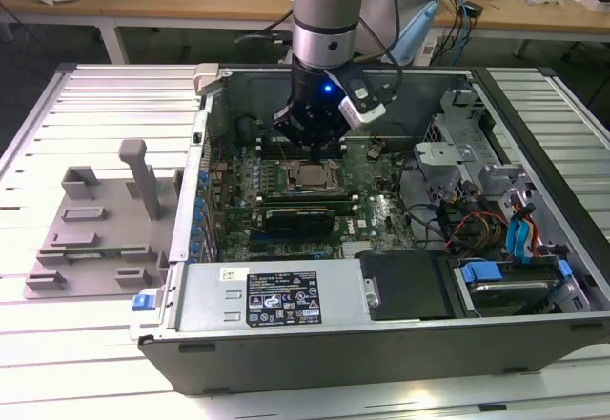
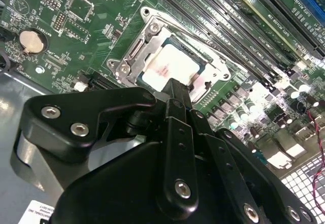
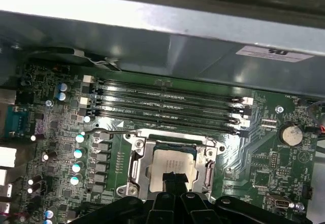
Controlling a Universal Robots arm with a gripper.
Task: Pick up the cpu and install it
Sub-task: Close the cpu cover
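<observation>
The cpu (image 3: 172, 162) is seen lying flat inside the socket (image 3: 134, 165), with the gripper (image 3: 172, 179), tips pressed together, poised over its edge. Case walls (image 1: 257, 87), well apart from the socket, are shown in the exterior view.

Silver square cpu (image 2: 169, 65), lying flat, inside metal-framed socket (image 2: 133, 51)

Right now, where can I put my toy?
The bare table between the grey plate and its far edge, and the strip in front of the computer case. Inside the case is crowded, most around the chip under the gripper.
</observation>
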